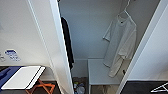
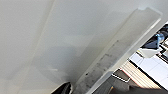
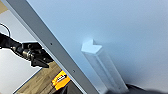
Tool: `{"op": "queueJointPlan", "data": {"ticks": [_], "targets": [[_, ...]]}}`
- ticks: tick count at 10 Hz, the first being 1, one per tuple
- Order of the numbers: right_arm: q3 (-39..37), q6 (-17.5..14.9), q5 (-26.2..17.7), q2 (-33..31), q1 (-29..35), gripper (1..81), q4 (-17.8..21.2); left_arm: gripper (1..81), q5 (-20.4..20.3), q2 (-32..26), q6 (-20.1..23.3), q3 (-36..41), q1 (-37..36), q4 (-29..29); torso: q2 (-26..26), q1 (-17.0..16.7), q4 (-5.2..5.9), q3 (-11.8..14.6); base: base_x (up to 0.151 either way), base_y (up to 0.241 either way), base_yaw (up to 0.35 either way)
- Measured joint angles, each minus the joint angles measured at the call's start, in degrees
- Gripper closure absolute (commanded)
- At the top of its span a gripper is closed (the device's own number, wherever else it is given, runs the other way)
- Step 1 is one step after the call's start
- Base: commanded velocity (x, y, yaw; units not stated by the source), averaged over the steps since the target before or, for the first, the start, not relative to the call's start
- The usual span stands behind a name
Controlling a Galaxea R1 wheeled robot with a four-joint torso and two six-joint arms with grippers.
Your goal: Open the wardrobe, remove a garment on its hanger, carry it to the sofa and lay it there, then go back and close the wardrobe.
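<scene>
The wardrobe (image 1: 56,37) stands open, with both white doors swung out towards me. Inside on the right, the garment (image 1: 121,42), a white T-shirt, hangs on its thin white hanger (image 1: 125,11). A black top (image 1: 67,37) hangs at the left of the interior. In the left wrist view a door's white handle (image 2: 120,50) runs across the panel, and a dark part of my left gripper (image 2: 62,89) sits by its near end. The right wrist view has the other door's handle (image 3: 102,65), with a dark part of my right gripper (image 3: 142,88) at its end.
A white shelf (image 1: 102,72) sits low inside the wardrobe, with small items (image 1: 80,87) on the floor beside it. A white-topped stand with orange legs (image 1: 25,77) is at the lower left. A spare white hanger (image 1: 161,87) lies on the dark floor at the lower right. A dark jointed arm (image 3: 27,52) shows past the door's edge.
</scene>
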Motion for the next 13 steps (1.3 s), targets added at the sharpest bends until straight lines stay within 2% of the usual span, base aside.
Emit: {"op": "queueJointPlan", "data": {"ticks": [11,13], "targets": [[0.0,0.02,-0.06,0.16,0.0,1.0,0.05,1.0,-0.54,0.39,0.04,-0.35,-0.02,-0.06,0.0,0.0,0.0,0.02,0.0,0.0,0.0],[0.0,0.0,-0.05,0.18,0.39,1.0,0.09,1.0,-0.63,0.41,0.23,-0.44,-0.35,-0.09,0.0,0.05,0.0,0.0,-0.066,0.0,0.0]]}}
